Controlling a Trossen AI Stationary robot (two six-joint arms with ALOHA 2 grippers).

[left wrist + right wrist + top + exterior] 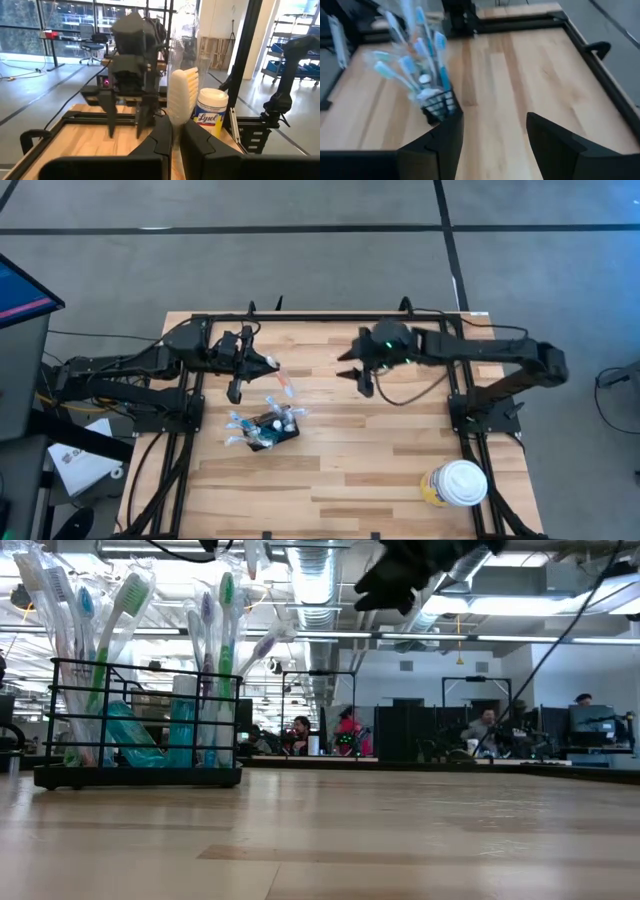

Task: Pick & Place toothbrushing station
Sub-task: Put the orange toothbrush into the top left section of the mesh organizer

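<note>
The left tool (176, 145) pinches a toothbrush (181, 97) above the tabletop (380, 450), and the right tool (492, 132) hangs open near the black holder (272, 430).

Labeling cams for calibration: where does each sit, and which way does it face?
High: overhead, straight down; both arms, black holder.
Low: table height, level into the office; holder, a gripper overhead.
Left wrist: shut left gripper pinching a toothbrush, right arm beyond.
Right wrist: open right gripper, facing the holder.
Shared: holder in three.

Place: a big open office or lab.
Signs: people at desks (480, 735), ceiling pipes (318, 585), office chair (90, 46).
</note>
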